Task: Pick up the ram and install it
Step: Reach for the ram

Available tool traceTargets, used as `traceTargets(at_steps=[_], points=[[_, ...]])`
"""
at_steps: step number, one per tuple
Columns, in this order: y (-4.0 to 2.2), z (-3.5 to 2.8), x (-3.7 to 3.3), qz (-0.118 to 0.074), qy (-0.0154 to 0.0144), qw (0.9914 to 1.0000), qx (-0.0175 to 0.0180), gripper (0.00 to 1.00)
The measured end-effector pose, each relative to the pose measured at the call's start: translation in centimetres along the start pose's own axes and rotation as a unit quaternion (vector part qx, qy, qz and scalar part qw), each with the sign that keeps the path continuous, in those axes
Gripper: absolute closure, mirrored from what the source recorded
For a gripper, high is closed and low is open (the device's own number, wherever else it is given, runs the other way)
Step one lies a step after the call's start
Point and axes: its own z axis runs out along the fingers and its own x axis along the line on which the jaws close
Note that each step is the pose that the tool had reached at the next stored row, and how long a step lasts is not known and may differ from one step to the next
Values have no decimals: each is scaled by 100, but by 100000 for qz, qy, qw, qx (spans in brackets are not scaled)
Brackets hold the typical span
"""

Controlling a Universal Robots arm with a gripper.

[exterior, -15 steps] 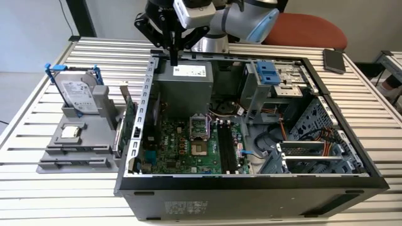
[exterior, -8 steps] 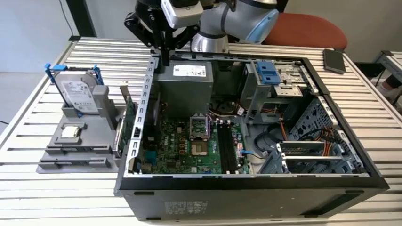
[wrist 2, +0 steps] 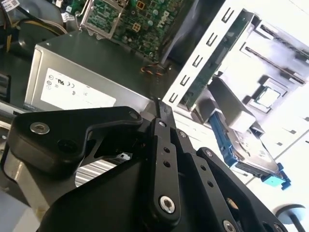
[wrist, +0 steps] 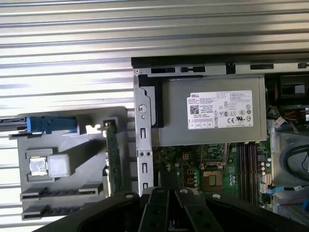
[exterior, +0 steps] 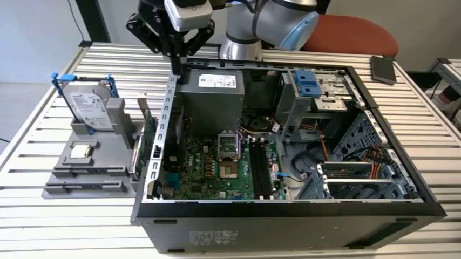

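Risk: clenched, empty-looking gripper (exterior: 176, 67) over case wall (exterior: 170, 108), far end; descent could strike it; ram not surely identifiable; thin green board (exterior: 149, 143) stands just outside wall, exterior view's left; wrong-card grab possible.

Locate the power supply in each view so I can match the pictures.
Exterior view: the power supply, a grey labelled box at the case's far end.
Second wrist view: power supply next to the motherboard.
First wrist view: power supply between motherboard and case rim.
Shared landmark: the blue-railed hard drive, outside the case.
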Motion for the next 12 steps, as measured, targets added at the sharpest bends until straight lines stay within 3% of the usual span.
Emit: traceTargets(at_steps=[12], points=[[-22,-7,321,7,1,100000,-44,100]])
